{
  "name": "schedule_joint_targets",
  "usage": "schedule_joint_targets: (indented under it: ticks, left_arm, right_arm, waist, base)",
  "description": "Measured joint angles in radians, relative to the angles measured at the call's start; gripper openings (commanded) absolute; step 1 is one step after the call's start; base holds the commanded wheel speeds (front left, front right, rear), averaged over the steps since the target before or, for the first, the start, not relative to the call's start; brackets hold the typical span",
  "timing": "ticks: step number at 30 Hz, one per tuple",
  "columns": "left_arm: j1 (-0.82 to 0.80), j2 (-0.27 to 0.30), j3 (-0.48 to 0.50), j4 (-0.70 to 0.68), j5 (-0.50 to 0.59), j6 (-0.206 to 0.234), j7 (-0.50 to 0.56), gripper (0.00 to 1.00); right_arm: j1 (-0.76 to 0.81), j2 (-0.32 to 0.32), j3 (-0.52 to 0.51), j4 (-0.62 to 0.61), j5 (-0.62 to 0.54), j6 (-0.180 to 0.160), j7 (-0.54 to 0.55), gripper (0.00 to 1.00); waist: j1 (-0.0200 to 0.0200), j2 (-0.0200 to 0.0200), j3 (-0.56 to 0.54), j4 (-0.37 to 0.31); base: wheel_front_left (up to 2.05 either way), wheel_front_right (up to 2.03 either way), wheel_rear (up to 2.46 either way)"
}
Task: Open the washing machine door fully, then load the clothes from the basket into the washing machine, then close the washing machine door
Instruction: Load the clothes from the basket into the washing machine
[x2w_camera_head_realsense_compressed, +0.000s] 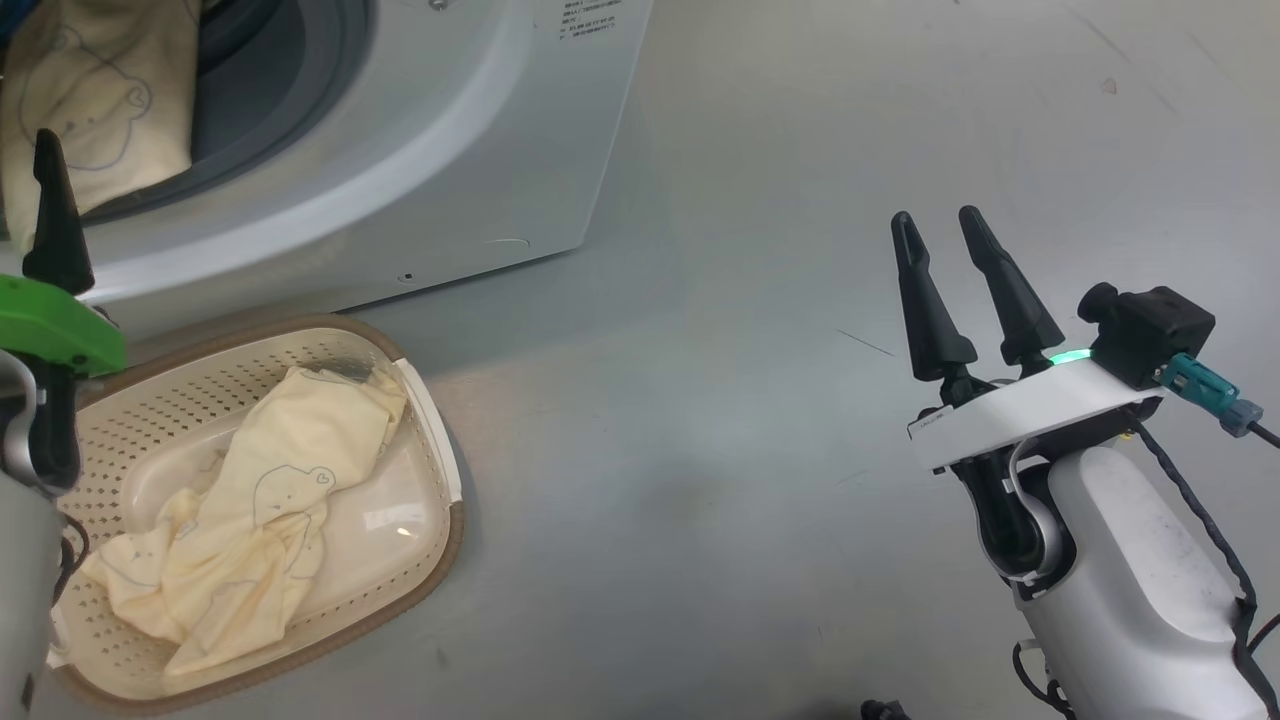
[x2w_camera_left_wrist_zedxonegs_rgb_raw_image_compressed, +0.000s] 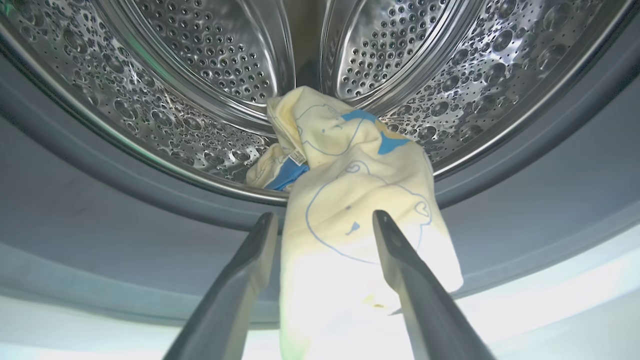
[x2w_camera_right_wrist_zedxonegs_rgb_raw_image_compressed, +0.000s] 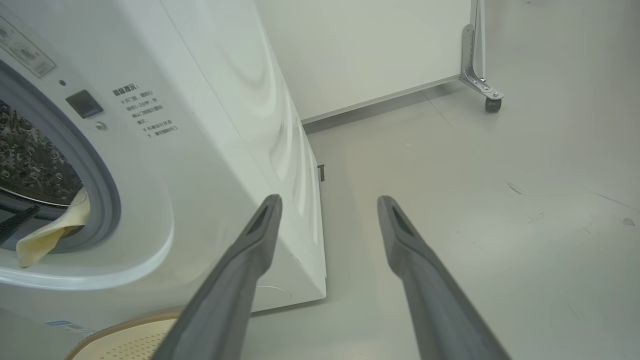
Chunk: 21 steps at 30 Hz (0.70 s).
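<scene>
We see the white washing machine standing with its mouth open, the steel perforated drum ringed by a grey rubber gasket. A pale yellow draped garment, with blue bear outlines and blue patches, hangs out of the drum over the gasket's lower lip. Just in front of the machine sits the cream perforated basket, brown-rimmed and upright. It holds a crumpled garment, pale yellow with a bear outline.

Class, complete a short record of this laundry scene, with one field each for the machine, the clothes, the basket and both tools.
Washing machine: white, steel drum exposed
Draped garment: pale yellow, over the gasket, partly inside the drum
Basket: on floor by machine, holding yellow clothes
Left tool: open, flanking the draped garment
Right tool: open, empty, above floor
</scene>
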Motion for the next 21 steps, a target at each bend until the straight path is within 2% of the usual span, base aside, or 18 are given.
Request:
schedule_joint_targets:
  ticks: [13,21]
  left_arm:
    - [0.155,0.009,0.035,-0.115,-0.009,0.024,-0.004,1.00]
    - [0.239,0.009,0.083,-0.221,-0.008,0.064,-0.004,1.00]
  right_arm:
    - [0.016,-0.005,-0.003,-0.001,0.000,0.000,0.000,1.00]
    - [0.016,-0.006,-0.003,-0.004,0.000,0.000,0.000,1.00]
  waist:
    - [0.0000,0.0000,-0.011,0.013]
    - [0.0000,0.0000,-0.013,0.015]
  base:
    - [0.00,0.00,0.00]
    - [0.00,0.00,0.00]
